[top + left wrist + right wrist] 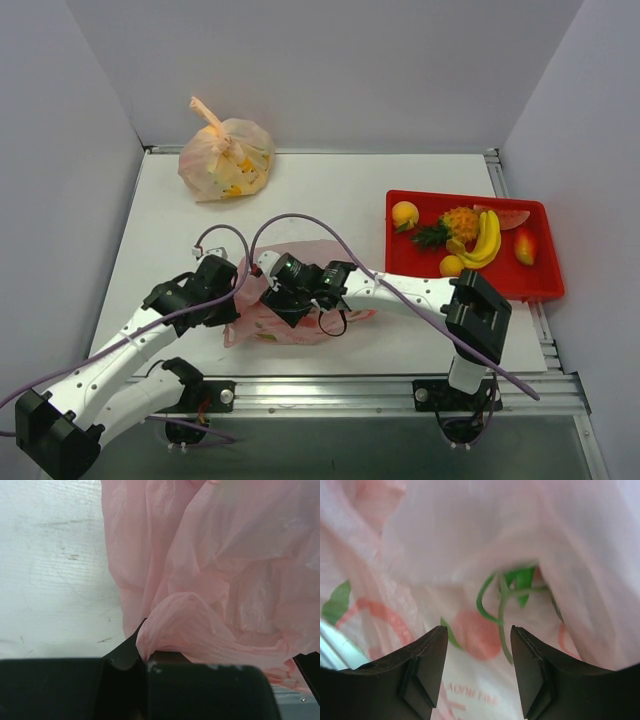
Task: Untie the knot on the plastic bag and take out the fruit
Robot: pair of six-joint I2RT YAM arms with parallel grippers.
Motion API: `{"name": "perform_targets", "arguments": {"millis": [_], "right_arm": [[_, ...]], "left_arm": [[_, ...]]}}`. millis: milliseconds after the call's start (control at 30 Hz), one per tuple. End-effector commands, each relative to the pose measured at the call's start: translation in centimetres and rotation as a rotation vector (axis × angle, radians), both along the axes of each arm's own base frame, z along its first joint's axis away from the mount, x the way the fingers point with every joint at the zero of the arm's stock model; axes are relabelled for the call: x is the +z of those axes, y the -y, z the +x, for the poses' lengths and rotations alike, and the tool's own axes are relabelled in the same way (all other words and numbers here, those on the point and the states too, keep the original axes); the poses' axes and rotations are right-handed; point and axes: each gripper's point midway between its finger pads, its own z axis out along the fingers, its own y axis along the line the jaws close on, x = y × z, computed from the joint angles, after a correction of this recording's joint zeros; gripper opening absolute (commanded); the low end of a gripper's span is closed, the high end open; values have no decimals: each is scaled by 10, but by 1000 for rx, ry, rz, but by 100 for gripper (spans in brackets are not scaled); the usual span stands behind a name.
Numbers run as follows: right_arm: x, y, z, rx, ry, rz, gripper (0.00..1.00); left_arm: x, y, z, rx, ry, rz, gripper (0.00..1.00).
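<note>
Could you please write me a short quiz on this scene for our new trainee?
1. True or false: the left gripper is shut on the pink bag's plastic.
2. Where does the banana bunch lie? A: in the red tray. B: inside the pink bag. C: in the left gripper.
3. Is the yellowish-orange bag's top tied or open?
Key: 1 true; 2 A; 3 tied.

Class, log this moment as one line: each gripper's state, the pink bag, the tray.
left gripper: shut on plastic bag | right gripper: open, facing bag | red tray: fruit inside
</note>
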Motion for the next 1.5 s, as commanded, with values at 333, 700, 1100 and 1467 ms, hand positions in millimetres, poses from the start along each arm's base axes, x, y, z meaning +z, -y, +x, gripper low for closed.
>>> {"name": "perform_targets", "arguments": {"millis": [333,700,1100,1467], "right_arm": [[-47,-27,31,61,61,-27,60],[-43,-37,33,84,43,18,0],[30,-8,6,132,33,117,0],[103,9,-17,198,20,201,0]], "left_arm": [[8,-3,-4,-53,-3,25,0],[14,5,8,-48,33,1,0],[16,-13,33,15,131,107,0],[19,-21,39,23,182,136,0]]}}
